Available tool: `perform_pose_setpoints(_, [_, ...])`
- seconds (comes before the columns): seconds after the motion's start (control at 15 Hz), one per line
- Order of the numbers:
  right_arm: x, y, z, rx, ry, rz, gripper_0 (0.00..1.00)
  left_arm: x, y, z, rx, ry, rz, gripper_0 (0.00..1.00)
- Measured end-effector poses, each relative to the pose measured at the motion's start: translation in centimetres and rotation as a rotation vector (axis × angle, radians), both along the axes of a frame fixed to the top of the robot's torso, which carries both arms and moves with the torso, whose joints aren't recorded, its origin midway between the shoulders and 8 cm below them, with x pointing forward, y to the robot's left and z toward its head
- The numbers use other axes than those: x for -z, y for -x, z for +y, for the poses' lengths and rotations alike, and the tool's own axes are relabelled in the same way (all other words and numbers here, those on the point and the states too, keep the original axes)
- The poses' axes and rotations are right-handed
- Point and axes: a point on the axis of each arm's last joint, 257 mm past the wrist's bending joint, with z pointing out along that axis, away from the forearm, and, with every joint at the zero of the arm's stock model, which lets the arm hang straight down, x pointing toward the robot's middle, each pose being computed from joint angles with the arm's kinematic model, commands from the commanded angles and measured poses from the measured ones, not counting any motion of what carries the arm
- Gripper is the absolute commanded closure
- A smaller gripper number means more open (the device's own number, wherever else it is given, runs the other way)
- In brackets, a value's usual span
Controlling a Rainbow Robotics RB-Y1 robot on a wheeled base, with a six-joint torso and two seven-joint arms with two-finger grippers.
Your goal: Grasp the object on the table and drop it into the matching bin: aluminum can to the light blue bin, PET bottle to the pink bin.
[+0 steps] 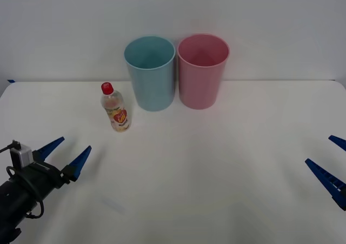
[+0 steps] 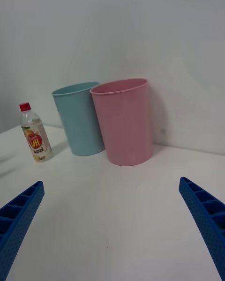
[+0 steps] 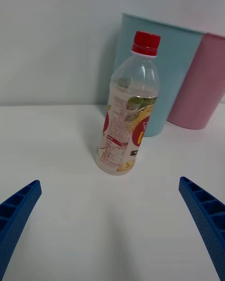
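Note:
The PET bottle (image 1: 115, 107) stands upright on the white table (image 1: 205, 168), clear with a red cap and a yellow-red label, left of the bins. Behind it stand the light blue bin (image 1: 151, 73) and, to its right, the pink bin (image 1: 203, 71). My left gripper (image 1: 64, 155) is open near the table's front left, some way short of the bottle, which sits straight ahead of it (image 3: 127, 107). My right gripper (image 1: 330, 163) is open at the front right edge, far from the bins. In the right wrist view the bottle (image 2: 35, 134), blue bin (image 2: 79, 118) and pink bin (image 2: 123, 121) stand ahead.
A plain white wall rises just behind the bins. The table's back edge runs close behind them. Bare tabletop lies between my right gripper and the bins.

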Motion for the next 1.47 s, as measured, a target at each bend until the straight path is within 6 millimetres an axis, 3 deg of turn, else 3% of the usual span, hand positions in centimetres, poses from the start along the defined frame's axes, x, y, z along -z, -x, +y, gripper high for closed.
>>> perform_pose_setpoints(0.93, [0.0,0.0,0.0,0.0,0.0,0.0,0.0,0.8,-7.3,-6.1,-0.045,-0.021,-0.032,0.0])
perform_pose_setpoints(1.47, [0.0,0.0,0.0,0.0,0.0,0.0,0.0,0.8,-11.3,-7.8,-0.044,-0.033,-0.024,0.0])
